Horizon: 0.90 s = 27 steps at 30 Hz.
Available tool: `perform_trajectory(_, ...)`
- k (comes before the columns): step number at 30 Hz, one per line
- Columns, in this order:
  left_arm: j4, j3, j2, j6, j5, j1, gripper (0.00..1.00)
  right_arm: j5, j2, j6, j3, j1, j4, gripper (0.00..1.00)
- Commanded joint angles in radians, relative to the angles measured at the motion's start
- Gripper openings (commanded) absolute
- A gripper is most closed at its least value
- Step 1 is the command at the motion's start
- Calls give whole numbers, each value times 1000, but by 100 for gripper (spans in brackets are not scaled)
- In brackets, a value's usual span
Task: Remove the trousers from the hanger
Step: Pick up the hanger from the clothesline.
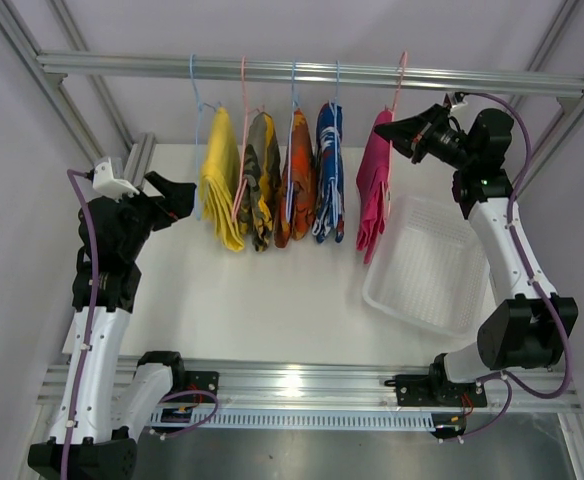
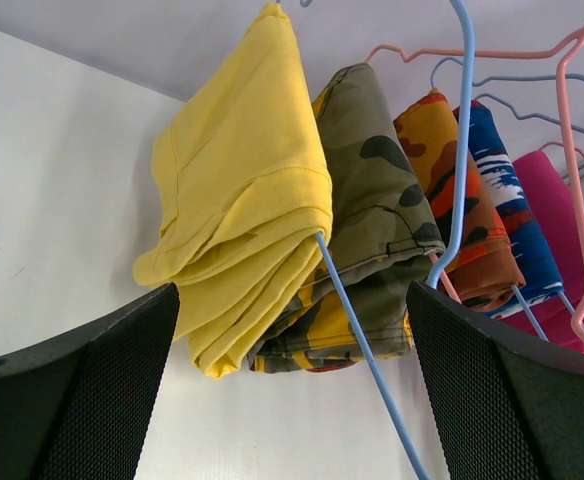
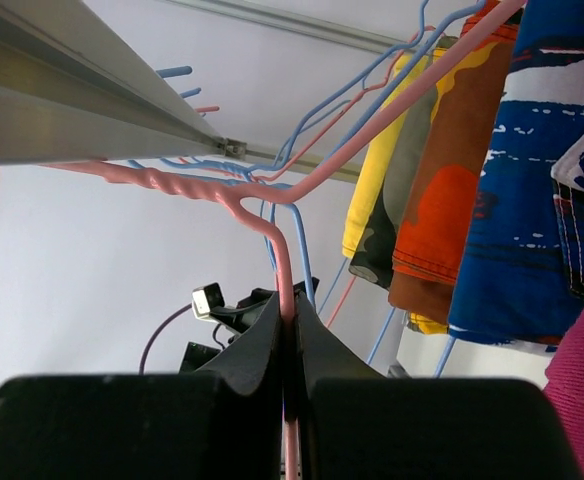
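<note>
Five folded trousers hang on wire hangers from a metal rail (image 1: 302, 70): plain yellow (image 1: 221, 180), camouflage (image 1: 260, 178), orange-red (image 1: 297, 175), blue-and-white (image 1: 329, 170) and magenta pink (image 1: 375, 185). My right gripper (image 1: 400, 135) is shut on the pink hanger (image 3: 284, 265) that carries the magenta pair, gripping its wire just below the twisted neck. My left gripper (image 1: 177, 195) is open and empty, just left of the yellow pair (image 2: 242, 190). A blue hanger wire (image 2: 357, 340) runs between its fingers.
A white mesh basket (image 1: 427, 265) lies on the white table at the right, below the magenta pair. Aluminium frame posts stand at both sides and a rail runs along the near edge.
</note>
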Motion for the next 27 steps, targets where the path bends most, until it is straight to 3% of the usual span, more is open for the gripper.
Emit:
perform_trajectory(1,25,5,-10,14,14,-1,100,137,-176,-137,54,-13,292,0)
perform_trajectory(16,23,8,-8,15,17,0,100,135,-25,-143,85,-5,263,0)
perform_trajectory(27,22,8,-7,15,18,-1,99,220,27,-24,-119,36,500,0)
